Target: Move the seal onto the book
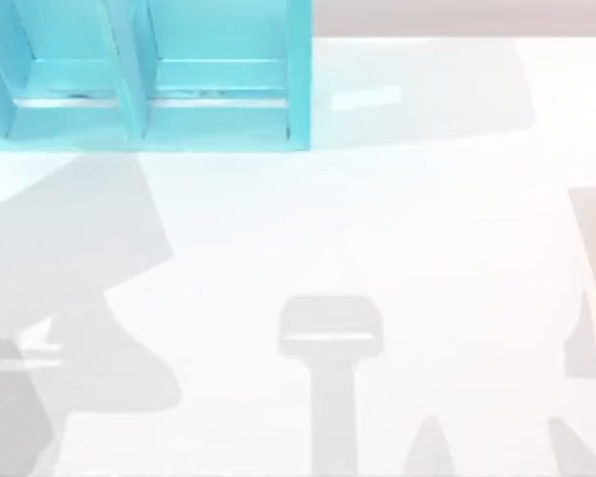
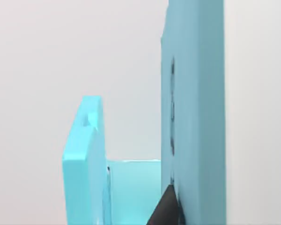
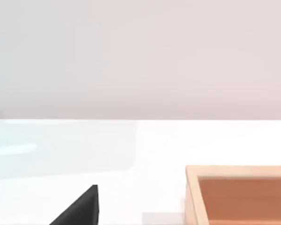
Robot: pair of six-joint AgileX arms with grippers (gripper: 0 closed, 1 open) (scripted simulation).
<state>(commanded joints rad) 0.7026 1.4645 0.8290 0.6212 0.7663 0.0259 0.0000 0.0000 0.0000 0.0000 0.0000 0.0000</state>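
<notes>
1. Teal panels of a shelf unit [image 1: 298, 70] fill the upper left of the top view. It has two open compartments side by side, with an upright divider between them.
2. White table [image 1: 377, 219] takes up everything below and to the right of the shelf unit. Soft grey shadows [image 1: 330, 328] lie at the left edge, the lower middle and the right edge of the frame.
3. Close up in the left wrist view, the shelf unit [image 2: 196, 93] appears as one tall thick wall right of centre and a shorter wall at lower left. A teal floor runs between the two walls.
4. A black tip of the left gripper [image 2: 166, 211] sits at the bottom edge of that view, just beside the foot of the tall wall. Whether this pincer is released or clenched cannot be told.
5. The right wrist view looks across the table [image 3: 154, 145] to a pale backdrop. An orange-brown open box [image 3: 192, 197] sits in the lower right corner.
6. A black wedge of the right gripper [image 3: 82, 208] pokes in at the lower left of that frame, well apart from the box. Its state cannot be told either.
7. Where the seal and the book lie cannot be told.
</notes>
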